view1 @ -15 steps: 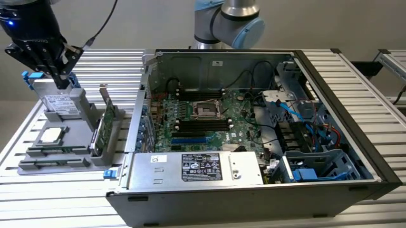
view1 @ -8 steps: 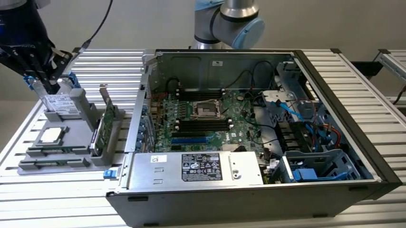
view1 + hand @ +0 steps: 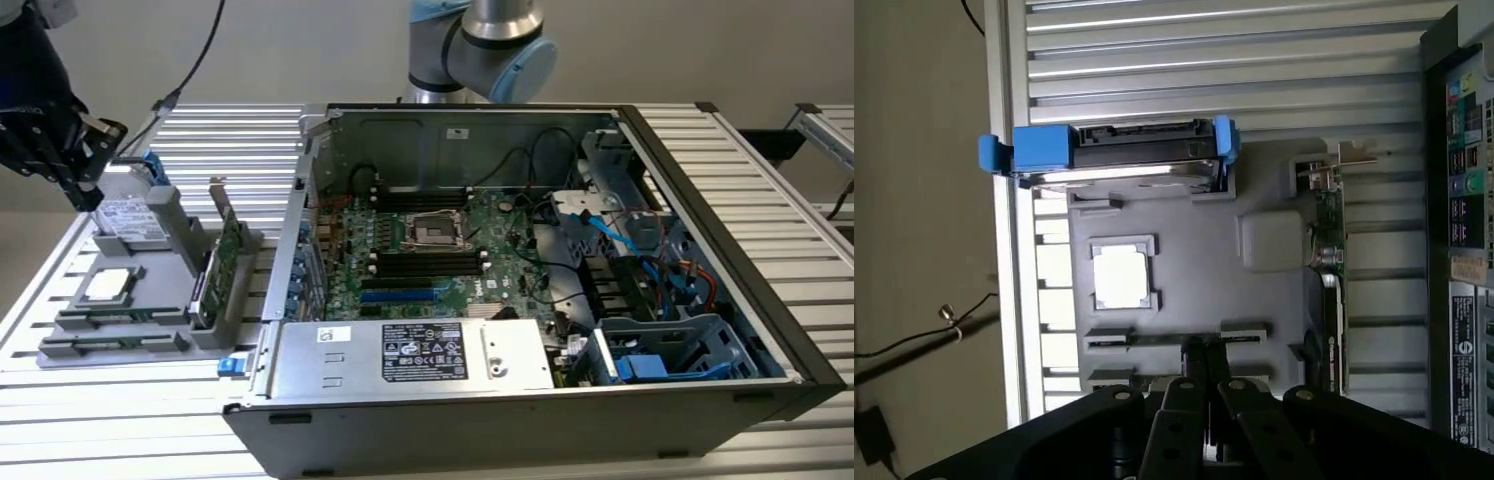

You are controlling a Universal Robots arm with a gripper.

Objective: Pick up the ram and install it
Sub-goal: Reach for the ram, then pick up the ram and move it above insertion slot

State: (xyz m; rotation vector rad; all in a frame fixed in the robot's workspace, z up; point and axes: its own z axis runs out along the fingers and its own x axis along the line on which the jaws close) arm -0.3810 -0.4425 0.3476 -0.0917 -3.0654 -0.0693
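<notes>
Standing on edge in a slot of the grey moulded holder tray (image 3: 1194, 230), the long, thin green ram stick (image 3: 1154, 339) sits on the slatted aluminium counter (image 3: 1204, 50), beside the open black computer case (image 3: 534, 440). The black gripper (image 3: 1204, 365) hangs high above the tray, jaws pressed together, nothing between them.

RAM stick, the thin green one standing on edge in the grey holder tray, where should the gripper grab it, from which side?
Probably take the thin green RAM stick by the middle of its top edge, from straight above, pinching its flat faces. It stands on edge in the grey holder tray, whose brackets hold both ends.
</notes>
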